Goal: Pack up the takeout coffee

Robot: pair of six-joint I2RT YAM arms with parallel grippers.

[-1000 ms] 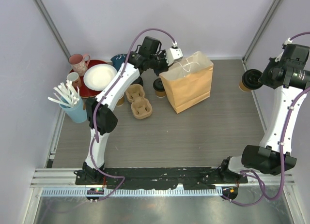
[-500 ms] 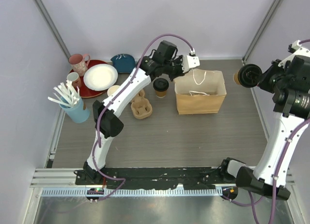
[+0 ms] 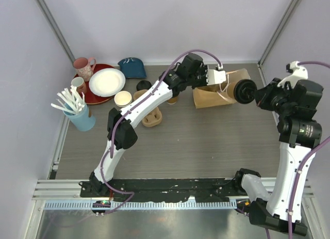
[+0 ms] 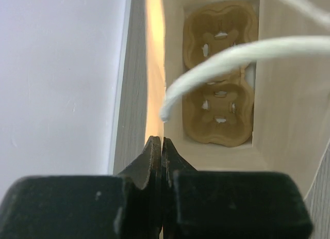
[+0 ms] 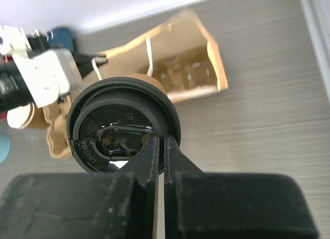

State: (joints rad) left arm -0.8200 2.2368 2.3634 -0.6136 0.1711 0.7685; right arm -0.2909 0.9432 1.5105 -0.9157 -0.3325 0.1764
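Top external view: the right gripper [image 3: 256, 94] holds a takeout coffee [image 3: 241, 90] above the worktop [image 3: 206, 146] near the far right corner, fingers pinched on its black lid's rim. The cup lies sideways with its long axis along the far edge, base toward the paper bag [image 3: 205, 98] and lid toward the right edge. The left gripper [image 4: 162, 142] is clamped on the bag's rim. A cup carrier [image 4: 220, 89] sits inside.
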